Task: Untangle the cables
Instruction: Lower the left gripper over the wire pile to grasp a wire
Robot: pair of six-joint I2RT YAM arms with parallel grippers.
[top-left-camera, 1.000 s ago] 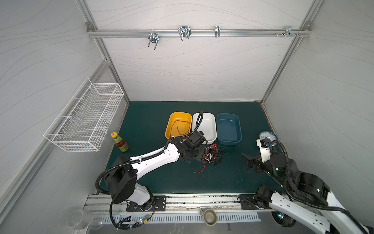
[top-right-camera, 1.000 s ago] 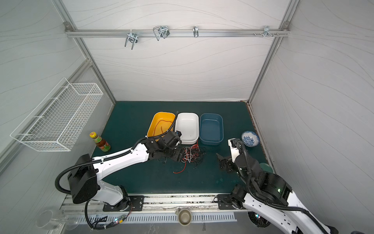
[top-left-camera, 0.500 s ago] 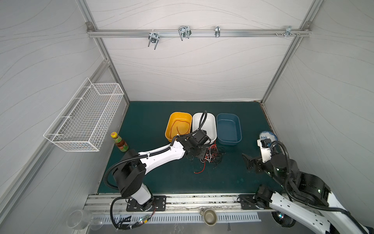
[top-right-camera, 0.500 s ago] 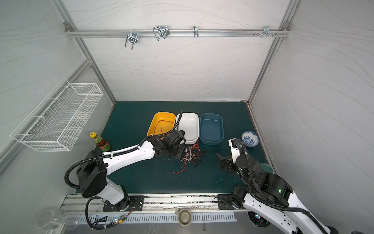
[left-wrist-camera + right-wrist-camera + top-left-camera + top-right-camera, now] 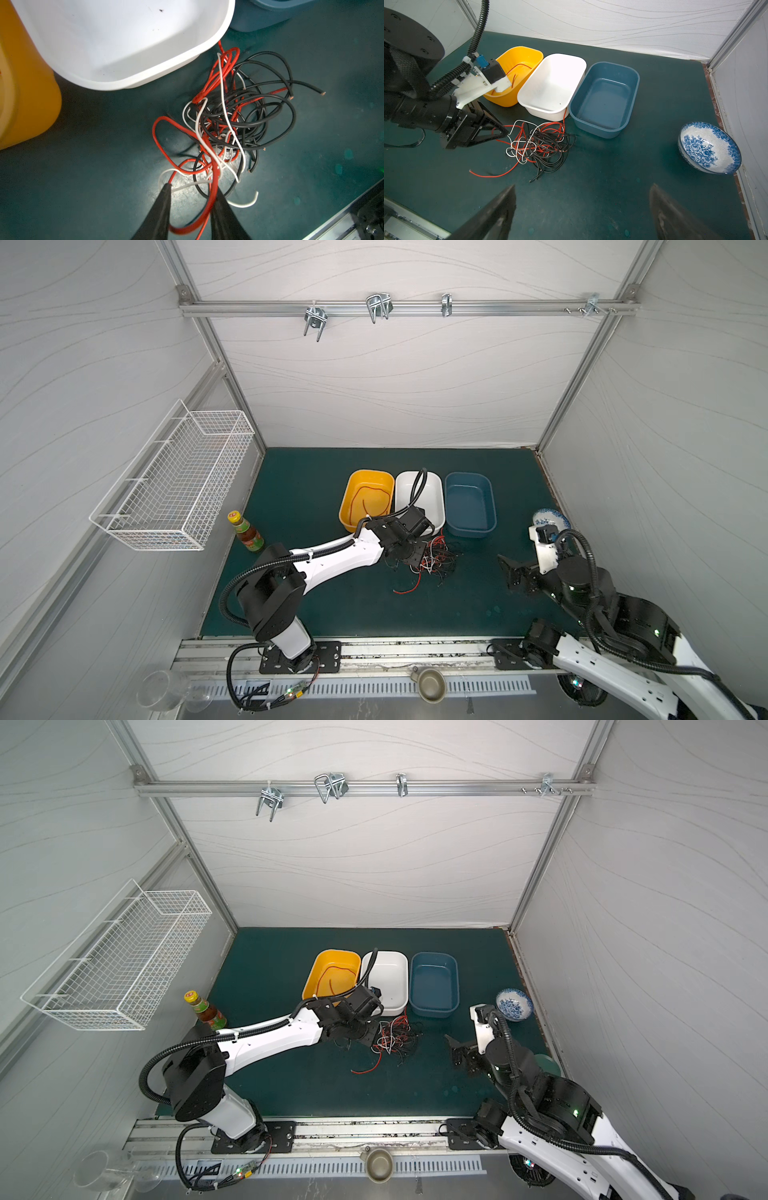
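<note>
1. One red strand [image 5: 215,178] now sits between the narrowing, still-apart jaws of the left tool [image 5: 192,187].
2. Tangled cables [image 5: 228,116] lie on the worktop [image 5: 93,170] beside the white bin [image 5: 124,41].
3. Spread wide, the right tool [image 5: 583,186] waits; pulling seems next.

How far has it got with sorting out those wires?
Barely started. Done: one red cable lies alone in the yellow bin; the white bin and blue bin are empty. In hand: the left hand sits at the tangle, fingers either side of a red strand, not yet pinching. The right hand hangs open, apart. Left: that whole tangle of red, black and white cables on the mat.
</note>
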